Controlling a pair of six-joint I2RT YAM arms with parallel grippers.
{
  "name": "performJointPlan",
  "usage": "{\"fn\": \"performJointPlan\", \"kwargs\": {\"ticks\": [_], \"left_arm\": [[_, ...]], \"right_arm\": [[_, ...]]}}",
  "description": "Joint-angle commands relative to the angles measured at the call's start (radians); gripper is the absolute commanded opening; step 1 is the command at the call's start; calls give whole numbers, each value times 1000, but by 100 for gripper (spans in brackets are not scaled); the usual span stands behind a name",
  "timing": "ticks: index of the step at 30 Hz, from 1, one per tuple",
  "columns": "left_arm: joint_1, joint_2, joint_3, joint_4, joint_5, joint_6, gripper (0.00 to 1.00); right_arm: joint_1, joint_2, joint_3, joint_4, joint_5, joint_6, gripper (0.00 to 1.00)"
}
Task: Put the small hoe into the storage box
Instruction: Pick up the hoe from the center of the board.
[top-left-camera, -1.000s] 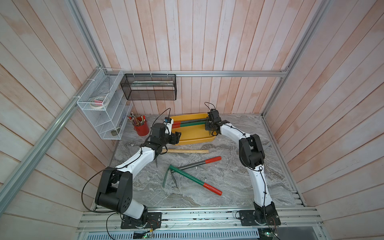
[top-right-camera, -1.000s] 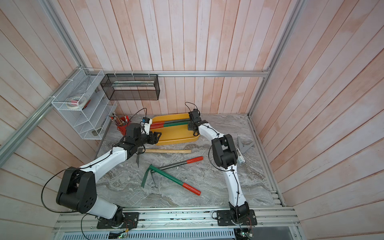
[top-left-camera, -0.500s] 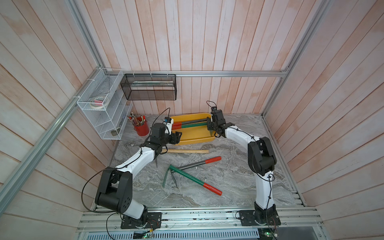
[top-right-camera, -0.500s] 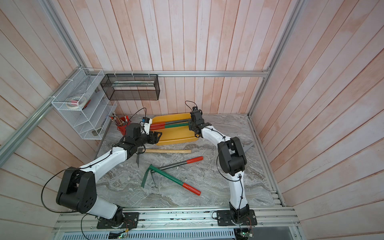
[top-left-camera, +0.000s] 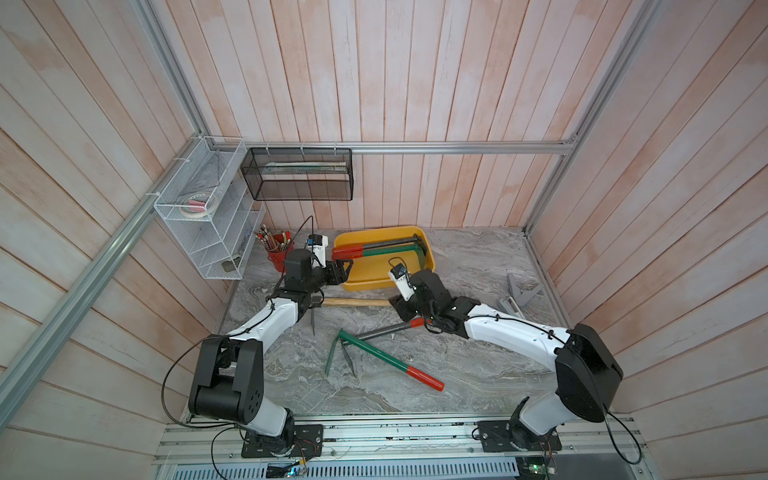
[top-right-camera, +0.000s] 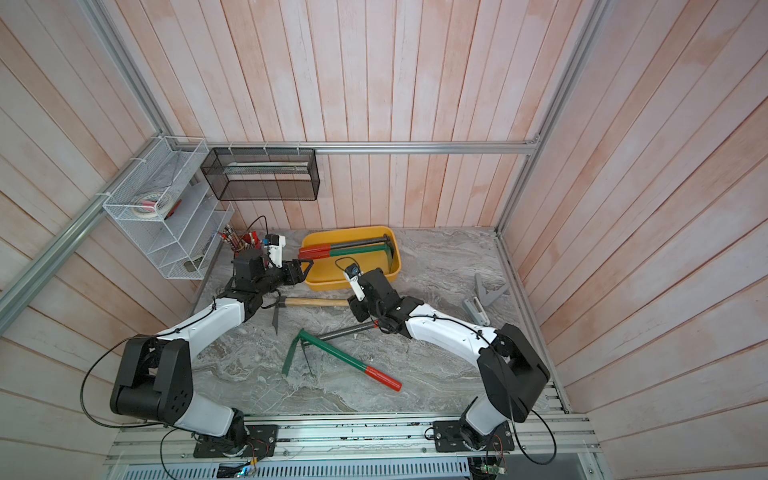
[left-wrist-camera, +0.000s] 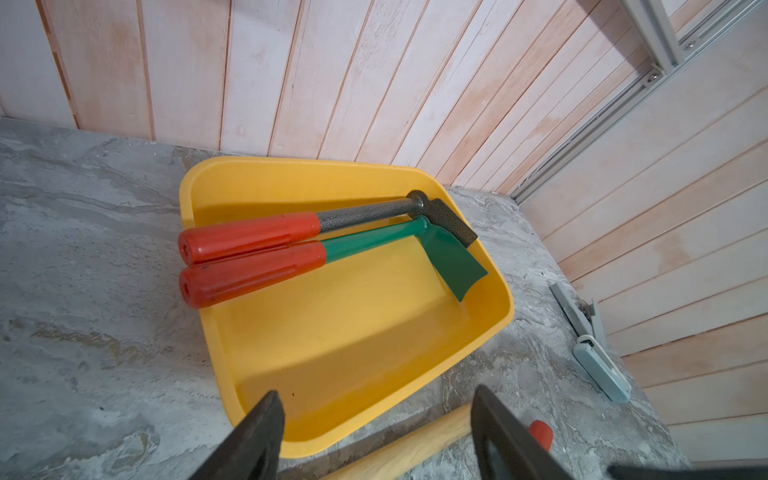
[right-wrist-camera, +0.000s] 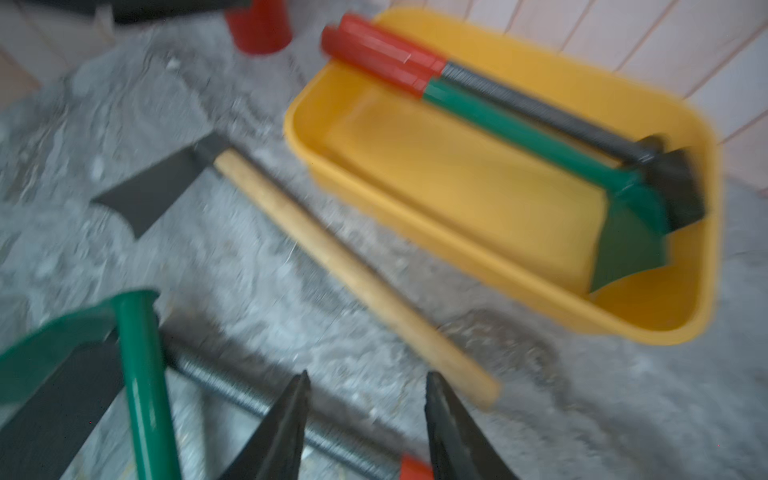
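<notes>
The right gripper (right-wrist-camera: 368, 376) has backed out of the storage box (top-left-camera: 370, 276) to the wooden-handled hoe (top-left-camera: 353, 302) on the table, fingers now spread and empty. So the drop looks done: 2 small hoes lie inside, green hoe (left-wrist-camera: 374, 241) beside grey-shafted hoe (left-wrist-camera: 365, 216). Which it dropped I cannot tell; the left gripper (left-wrist-camera: 374, 392), also spread, hovers by the box's rim.

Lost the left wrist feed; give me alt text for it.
A yellow storage box holds a green hoe and a dark grey hoe side by side, red grips overhanging its rim. The left claw is open and empty at the box's corner; a wooden handle lies alongside.
</notes>
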Motion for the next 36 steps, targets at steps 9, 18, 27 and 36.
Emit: {"fn": "performJointPlan", "kwargs": {"ticks": [9,18,27,36], "left_arm": [[0,-42,-43,9,-21,-1,73],[3,-71,-55,-8,-43,4,73],[4,-75,-61,-1,-43,-1,73],[9,-87,-67,-15,-54,9,73]], "right_arm": [[142,82,25,-127,-121,72,50],[159,180,50,-135,-121,64,50],[177,239,65,-138,-111,71,47],[176,285,81,-129,-128,89,26]]}}
